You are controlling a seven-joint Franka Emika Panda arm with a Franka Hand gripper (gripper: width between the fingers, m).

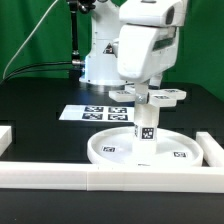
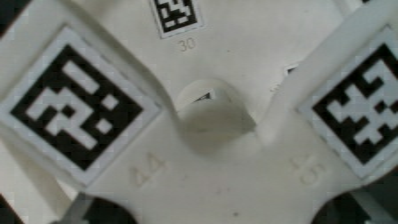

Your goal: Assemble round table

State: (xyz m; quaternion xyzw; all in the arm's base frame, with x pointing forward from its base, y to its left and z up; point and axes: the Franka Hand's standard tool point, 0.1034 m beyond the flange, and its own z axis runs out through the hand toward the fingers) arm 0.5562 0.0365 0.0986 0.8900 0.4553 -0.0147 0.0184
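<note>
Looking at the exterior view, the big round rimmed disc [image 1: 140, 147] sits flat on the black bench [image 1: 40, 120], near the front, just behind the long white border bar [image 1: 110, 178] that runs along the near edge. The short cylinder leg [image 1: 146, 125] stands upright in the middle of the disc, tag facing the camera. On top of the leg is the flat cross-shaped piece [image 1: 150, 97], its arms sticking out to both sides with tags on them. The hand [image 1: 148, 88] comes straight down over that cross piece from the white arm [image 1: 145, 40] above, and it's gripping that piece, with the fingers about half open. Behind and to the exterior view's left lies the marker board [image 1: 85, 113], flat on the bench. The wrist view is basically filled with the cross-shaped piece [image 2: 205, 125] up close, with big tags on its arms.
</note>
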